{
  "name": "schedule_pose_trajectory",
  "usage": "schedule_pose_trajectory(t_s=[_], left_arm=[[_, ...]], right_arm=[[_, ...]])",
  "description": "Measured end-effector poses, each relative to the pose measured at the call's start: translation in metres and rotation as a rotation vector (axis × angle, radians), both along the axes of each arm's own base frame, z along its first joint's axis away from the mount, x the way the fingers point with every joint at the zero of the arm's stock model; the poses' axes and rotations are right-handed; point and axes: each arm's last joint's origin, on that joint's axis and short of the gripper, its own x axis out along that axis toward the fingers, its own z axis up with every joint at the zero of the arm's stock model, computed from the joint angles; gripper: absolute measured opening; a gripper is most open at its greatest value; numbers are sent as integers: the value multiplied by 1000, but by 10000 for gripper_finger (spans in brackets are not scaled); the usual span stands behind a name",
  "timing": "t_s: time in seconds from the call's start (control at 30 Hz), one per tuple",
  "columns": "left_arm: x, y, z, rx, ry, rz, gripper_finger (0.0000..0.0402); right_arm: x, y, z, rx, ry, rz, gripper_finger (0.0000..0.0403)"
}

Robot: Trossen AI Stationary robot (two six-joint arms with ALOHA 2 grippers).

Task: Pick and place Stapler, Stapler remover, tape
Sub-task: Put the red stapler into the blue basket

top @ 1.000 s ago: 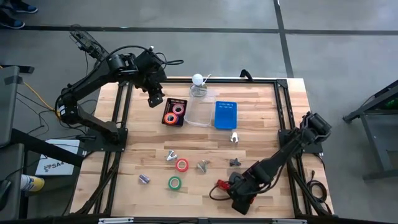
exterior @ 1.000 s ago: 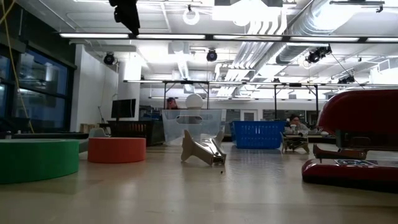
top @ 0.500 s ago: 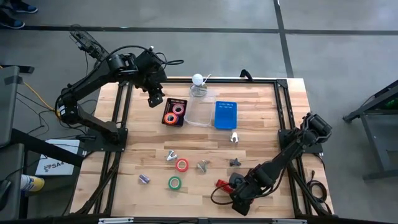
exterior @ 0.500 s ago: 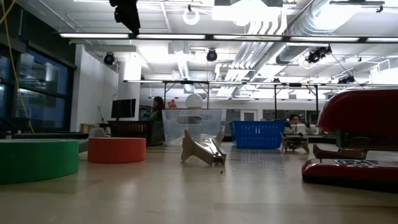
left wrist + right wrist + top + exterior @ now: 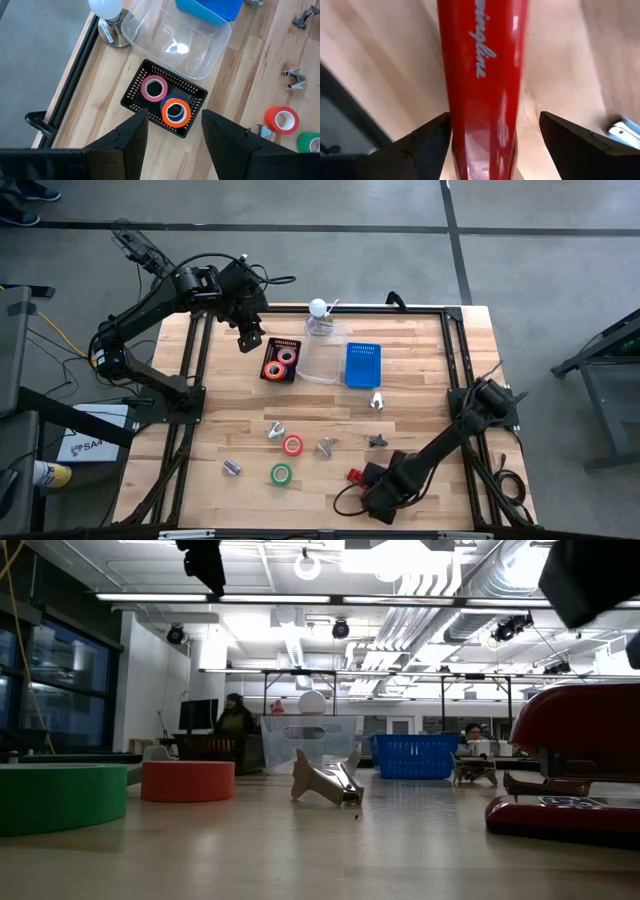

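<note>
With my right jaws [image 5: 492,135] spread astride the stapler [image 5: 485,75] near the desk's [image 5: 420,400] front edge, my left jaws [image 5: 170,137] hang released over the black basket [image 5: 135,90].

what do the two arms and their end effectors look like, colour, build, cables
Both arms are black and jointed, built of slim links with bulkier joint housings. Black cables loop off the left arm near its wrist and trail from the right arm. Each end effector, left and right, has two broad, flat, matte dark fingers. No markings are legible.

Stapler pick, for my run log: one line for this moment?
right tool open, astride stapler | stapler on table | left tool open above tape basket
</note>
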Motion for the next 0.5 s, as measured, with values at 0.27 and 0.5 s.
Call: schedule_pose_trajectory(t_s=[0.27,0.5], left_arm=[[0,0,0,-1,0,2,181],[0,0,0,-2,0,3,181]], right_arm=[[4,6,-25,-25,34,16,293],[4,6,-28,-52,17,41,280]])
